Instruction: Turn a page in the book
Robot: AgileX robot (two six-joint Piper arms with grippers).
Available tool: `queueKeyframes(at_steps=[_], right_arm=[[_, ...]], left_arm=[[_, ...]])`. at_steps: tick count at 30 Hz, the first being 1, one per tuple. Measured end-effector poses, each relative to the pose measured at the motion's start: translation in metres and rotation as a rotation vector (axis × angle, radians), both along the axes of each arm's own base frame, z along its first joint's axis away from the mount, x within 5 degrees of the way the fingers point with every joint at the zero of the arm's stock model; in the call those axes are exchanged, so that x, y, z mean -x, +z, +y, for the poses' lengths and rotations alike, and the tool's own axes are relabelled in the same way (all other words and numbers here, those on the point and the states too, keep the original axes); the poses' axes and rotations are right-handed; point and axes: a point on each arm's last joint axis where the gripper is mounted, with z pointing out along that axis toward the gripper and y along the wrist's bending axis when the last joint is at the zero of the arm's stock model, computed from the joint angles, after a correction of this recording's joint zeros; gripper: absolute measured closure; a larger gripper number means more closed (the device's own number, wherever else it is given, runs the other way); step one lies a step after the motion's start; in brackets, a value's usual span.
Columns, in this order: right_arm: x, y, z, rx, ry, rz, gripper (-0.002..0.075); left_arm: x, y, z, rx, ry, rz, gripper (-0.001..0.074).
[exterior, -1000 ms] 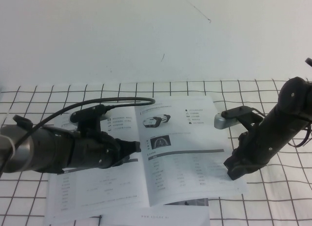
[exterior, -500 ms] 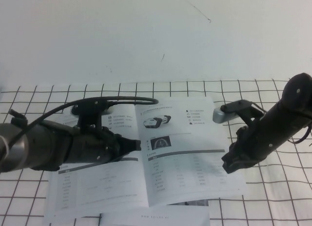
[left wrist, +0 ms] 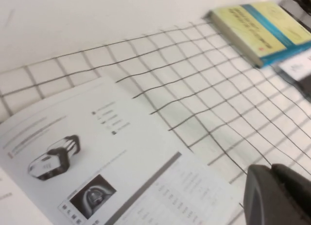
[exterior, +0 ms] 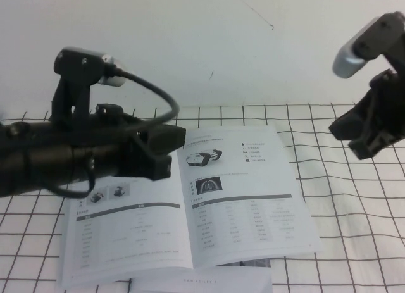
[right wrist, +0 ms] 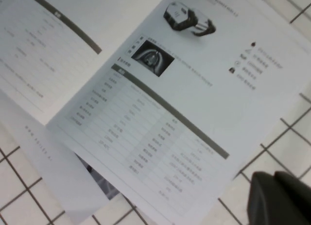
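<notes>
White tabletop (exterior: 354, 242) with a black grid.
The book (exterior: 209, 204) lies open on it, over 1 printed white sheet (exterior: 202, 281); a yellow book (left wrist: 260, 33) lies apart.

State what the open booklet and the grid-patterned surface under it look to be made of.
The booklet looks like thin coated paper: white printed pages lying flat, with a slight sheen. The table cover seems to be soft white cloth with black grid lines that waver; it could be vinyl.
</notes>
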Motion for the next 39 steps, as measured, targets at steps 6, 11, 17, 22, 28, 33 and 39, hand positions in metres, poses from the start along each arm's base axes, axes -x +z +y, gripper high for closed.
queueKeyframes(at_steps=[6,11,17,22,28,33,39], right_arm=[[0.051,0.051,-0.025,0.060,-0.041,-0.148,0.0726],[0.097,0.057,-0.046,0.094,-0.111,-0.214,0.0726],[0.151,0.028,-0.066,0.079,-0.169,-0.317,0.0726],[0.186,-0.006,-0.077,-0.013,-0.243,-0.410,0.0726],[0.214,-0.037,-0.087,-0.104,-0.300,-0.512,0.0726],[0.222,-0.056,-0.089,-0.131,-0.322,-0.514,0.0726],[0.223,-0.079,-0.089,-0.092,-0.319,-0.417,0.0726]], left_arm=[[0.052,0.033,0.015,-0.106,-0.147,-0.148,0.0738],[0.087,0.050,0.034,-0.206,-0.131,-0.243,0.0738],[0.121,0.068,0.055,-0.239,-0.037,-0.354,0.0738],[0.142,0.078,0.069,-0.183,0.071,-0.474,0.0738],[0.146,0.055,0.080,-0.078,0.222,-0.541,0.0737],[0.140,0.027,0.084,-0.036,0.300,-0.505,0.0737],[0.136,0.010,0.085,-0.043,0.333,-0.479,0.0737]])
